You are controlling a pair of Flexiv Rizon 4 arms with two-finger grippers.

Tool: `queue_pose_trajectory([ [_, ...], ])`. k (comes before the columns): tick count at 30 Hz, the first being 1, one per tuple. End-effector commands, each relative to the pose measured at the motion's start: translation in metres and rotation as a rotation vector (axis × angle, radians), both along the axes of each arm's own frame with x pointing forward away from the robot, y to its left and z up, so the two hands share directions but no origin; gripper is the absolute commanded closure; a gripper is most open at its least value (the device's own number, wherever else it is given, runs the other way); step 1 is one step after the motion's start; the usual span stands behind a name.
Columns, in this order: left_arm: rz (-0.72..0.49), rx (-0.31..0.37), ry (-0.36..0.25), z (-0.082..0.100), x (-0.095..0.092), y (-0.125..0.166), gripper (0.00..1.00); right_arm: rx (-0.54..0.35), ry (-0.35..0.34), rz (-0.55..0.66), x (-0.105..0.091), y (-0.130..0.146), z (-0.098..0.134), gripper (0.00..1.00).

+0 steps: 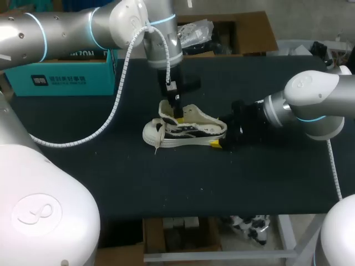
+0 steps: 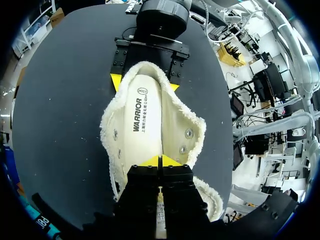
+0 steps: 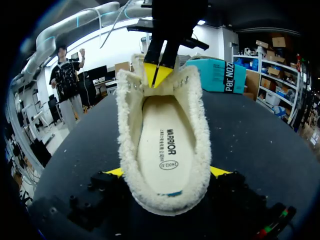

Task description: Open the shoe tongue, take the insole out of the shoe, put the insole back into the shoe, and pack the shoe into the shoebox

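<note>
The shoe point(image 1: 188, 132) stands on its sole in the middle of the black table point(image 1: 111, 177). Its toe points to my left and its heel points to my right.

My left arm point(image 1: 66, 30) comes in from the far left corner and bends down over the shoe. Its wrist points mostly down. The left gripper point(image 1: 178, 117) hangs right above the front of the shoe's opening. Its two yellow tips are pressed close together, and they pinch the tongue point(image 1: 165, 108) between them. The tongue stands up, away from the opening.

My right arm point(image 1: 310, 102) comes in from the right side and lies low and flat over the table. The right gripper point(image 1: 217, 144) is at the heel. Its fingers are spread wide, one yellow tip on each side of the heel, and both touch the shoe. So it holds the shoe by the heel.

From the left wrist, the shoe's mouth is wide open under the left gripper point(image 2: 160, 161). The pale insole point(image 2: 147, 117) lies flat inside the shoe.

From the right wrist, the heel sits between the fingers of the right gripper point(image 3: 168, 171), and the insole point(image 3: 167, 145) shows inside.

The teal shoebox point(image 1: 66, 77) stands at the far left edge of the table, well apart from the shoe.
</note>
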State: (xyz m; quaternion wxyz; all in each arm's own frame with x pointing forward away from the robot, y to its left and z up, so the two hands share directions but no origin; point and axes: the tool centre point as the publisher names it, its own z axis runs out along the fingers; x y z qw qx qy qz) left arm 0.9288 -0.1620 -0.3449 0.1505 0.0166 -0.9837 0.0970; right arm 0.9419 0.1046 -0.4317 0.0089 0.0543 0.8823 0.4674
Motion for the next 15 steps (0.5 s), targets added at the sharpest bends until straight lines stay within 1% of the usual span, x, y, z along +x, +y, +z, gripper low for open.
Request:
queue_pose_trajectory([
  [1,-0.024,-0.002,0.038,-0.014,0.007,-0.011,1.00,0.005,0.000,0.002,0.001,-0.001,-0.008,1.00],
  [9,-0.056,0.019,0.039,-0.024,-0.005,-0.017,1.00,0.005,0.000,0.002,0.001,-0.001,-0.008,1.00],
  [15,-0.057,0.046,0.017,-0.036,-0.016,-0.018,1.00,0.005,0.000,0.002,0.001,-0.001,-0.008,1.00],
])
